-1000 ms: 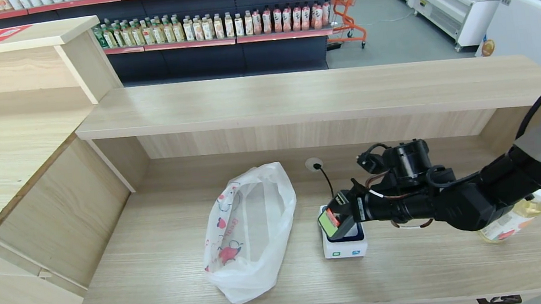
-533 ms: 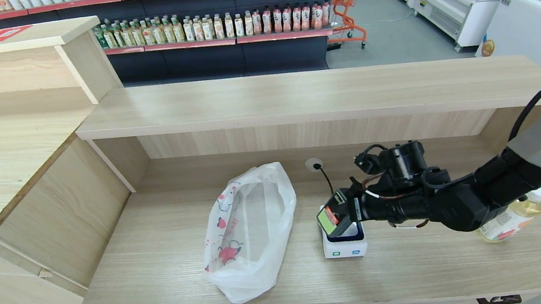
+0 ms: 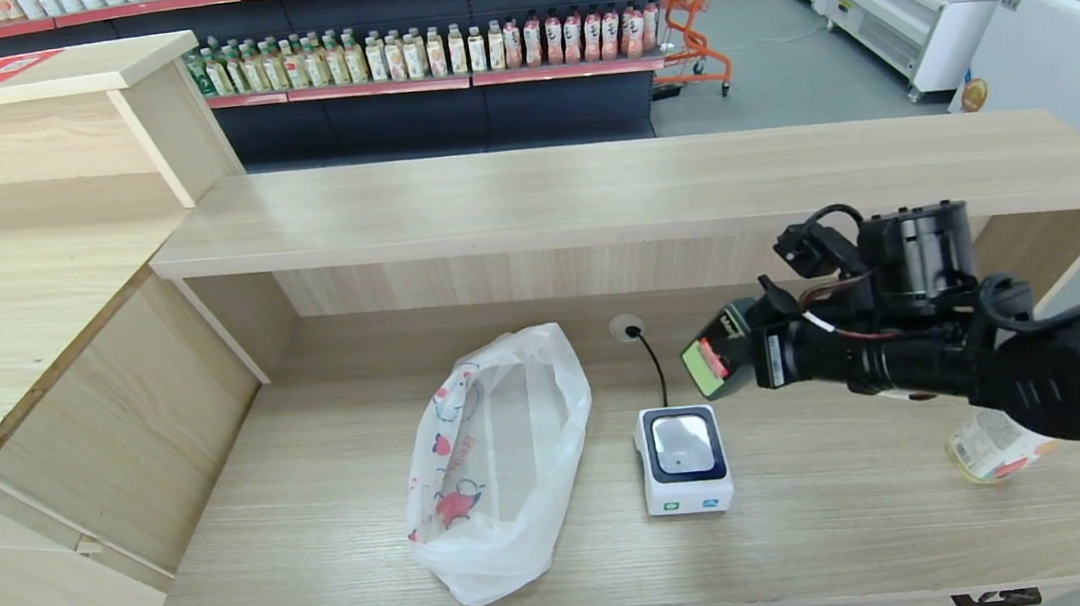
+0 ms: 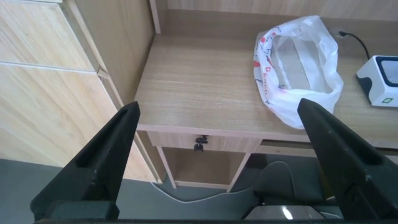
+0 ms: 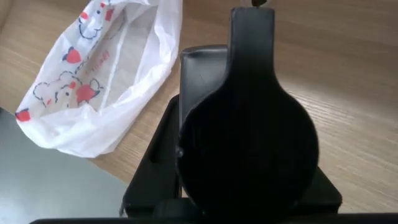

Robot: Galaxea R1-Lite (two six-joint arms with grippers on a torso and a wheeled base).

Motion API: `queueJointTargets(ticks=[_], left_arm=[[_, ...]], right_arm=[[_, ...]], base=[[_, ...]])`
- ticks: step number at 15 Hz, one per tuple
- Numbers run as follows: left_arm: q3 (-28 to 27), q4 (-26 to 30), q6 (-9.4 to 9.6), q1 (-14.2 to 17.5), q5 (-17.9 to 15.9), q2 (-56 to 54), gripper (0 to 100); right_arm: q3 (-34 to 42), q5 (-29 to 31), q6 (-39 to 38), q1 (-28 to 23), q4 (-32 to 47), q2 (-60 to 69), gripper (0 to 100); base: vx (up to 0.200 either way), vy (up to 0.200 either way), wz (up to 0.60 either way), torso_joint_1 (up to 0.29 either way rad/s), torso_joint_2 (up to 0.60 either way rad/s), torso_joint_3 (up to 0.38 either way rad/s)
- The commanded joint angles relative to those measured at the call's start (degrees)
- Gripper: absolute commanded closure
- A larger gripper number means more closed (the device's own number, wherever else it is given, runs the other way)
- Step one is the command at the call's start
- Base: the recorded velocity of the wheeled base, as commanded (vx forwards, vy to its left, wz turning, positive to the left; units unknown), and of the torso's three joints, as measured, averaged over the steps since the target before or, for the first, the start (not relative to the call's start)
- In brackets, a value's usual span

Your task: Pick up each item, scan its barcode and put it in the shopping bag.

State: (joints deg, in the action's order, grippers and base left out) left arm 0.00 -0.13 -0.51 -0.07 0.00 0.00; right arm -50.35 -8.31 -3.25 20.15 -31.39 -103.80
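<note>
Nearest, the left gripper [image 4: 219,109] hung off the front edge of the bench [image 3: 825,534], its fingers [image 4: 102,158] spread wide and holding nothing. On the bench lay the white shopping bag [image 3: 497,463] with red cartoon prints. Its mouth was open, and it stretched from near the front edge towards the back. Just to its right, apart from it, stood the white scanner [image 3: 683,459], window facing up. At the right end of the bench stood a bottle [image 3: 992,448] of yellowish liquid, partly hidden behind the right arm.

Farther back, the right gripper [image 3: 722,359] hovered in the air above the bench, behind and slightly right of the scanner. Its fingers were clenched on a small packet [image 3: 705,369], whose green and red face was turned towards the bag. A black cable [image 3: 652,361] ran from the scanner to a round hole in the back of the bench.

Beyond the bench stood shop shelves [image 3: 434,53] lined with drinks, and an orange trolley [image 3: 694,6].
</note>
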Motion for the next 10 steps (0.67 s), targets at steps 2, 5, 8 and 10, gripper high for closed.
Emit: queueJointTargets(ticks=[2,5,8,10], left_arm=[[0.0,0.0,-0.02,0.0,0.0,0.1,0],[0.0,0.0,0.86,0.1,0.0,0.0,0],[0.0,0.0,0.42,0.0,0.0,0.1,0],[0.0,0.0,0.34,0.1,0.0,0.1,0]], right_arm=[[7.5,0.9,2.1,0.1,-1.9,9.0,100],[11.5,0.5,1.6,0.0,-4.7,11.4,100],[13.4,-0.6,-1.8,0.1,-4.7,12.5,100],[13.1,-0.8,-4.7,0.3,-4.3,12.4,100]], base=[[0.0,0.0,0.0,0.0,0.0,0.0],[0.0,0.0,0.0,0.0,0.0,0.0],[0.0,0.133,0.0,-0.003,0.0,0.003],[0.0,0.2,0.0,-0.002,0.0,0.007]])
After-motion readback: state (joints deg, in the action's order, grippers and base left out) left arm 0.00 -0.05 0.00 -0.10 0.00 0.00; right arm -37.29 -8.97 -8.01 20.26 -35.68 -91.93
